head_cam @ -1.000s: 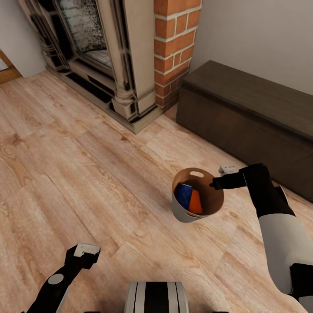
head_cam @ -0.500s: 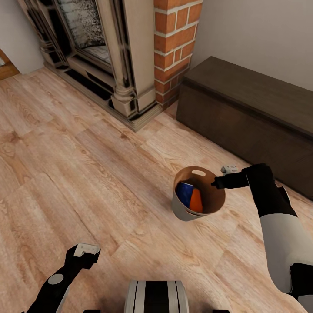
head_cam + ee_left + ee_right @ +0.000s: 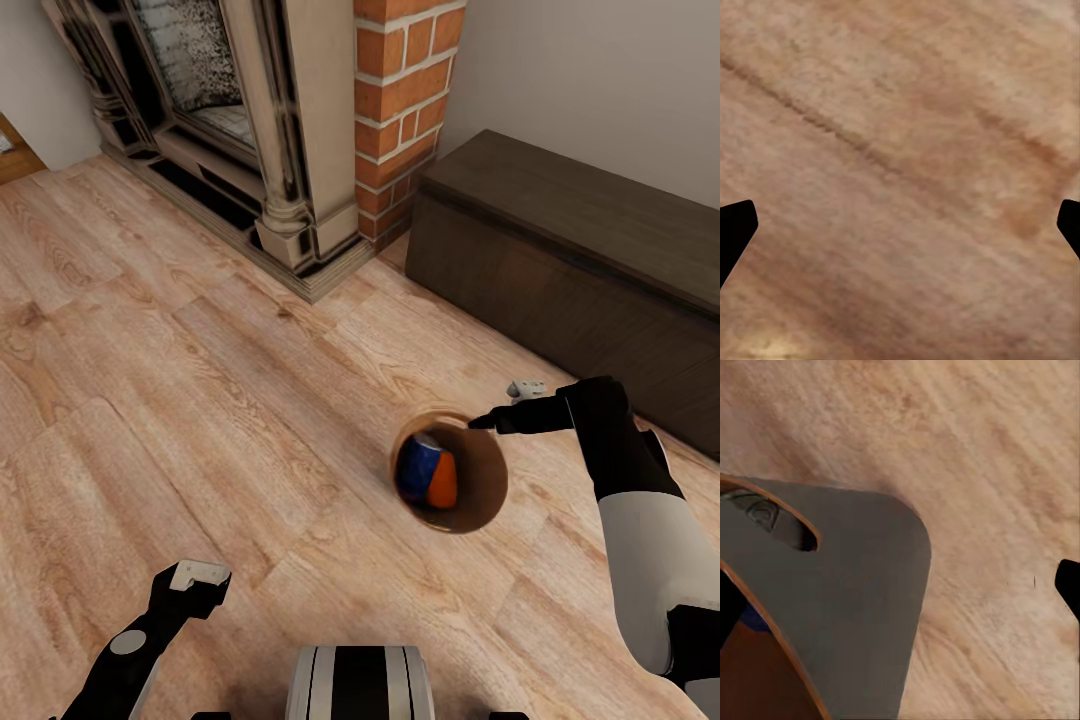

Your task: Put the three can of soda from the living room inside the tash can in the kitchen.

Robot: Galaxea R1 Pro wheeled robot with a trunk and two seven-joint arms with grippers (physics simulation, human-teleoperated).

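Observation:
The tash can (image 3: 482,486) is tipped over the wood floor with its brown mouth turned toward the head camera. Inside it lie a blue can of soda (image 3: 417,466) and an orange can of soda (image 3: 444,482). My right gripper (image 3: 484,421) is at the pail's far rim. In the right wrist view the fingers of the right gripper (image 3: 900,592) stand wide apart, open. The pail's grey wall (image 3: 855,585) and its oval handle slot lie between them. My left gripper (image 3: 192,578) hangs open over bare floor at the lower left, seen as dark fingertips (image 3: 735,225) in the left wrist view.
A dark low bench (image 3: 580,250) stands against the wall on the right, just beyond my right arm. The red brick chimney (image 3: 400,110) and fireplace (image 3: 230,130) fill the back left. Wood floor (image 3: 180,380) stretches to the left and front.
The pail has tipped and shifted slightly down and left, its mouth swinging toward the camera. The right arm has barely moved, and the left arm is still.

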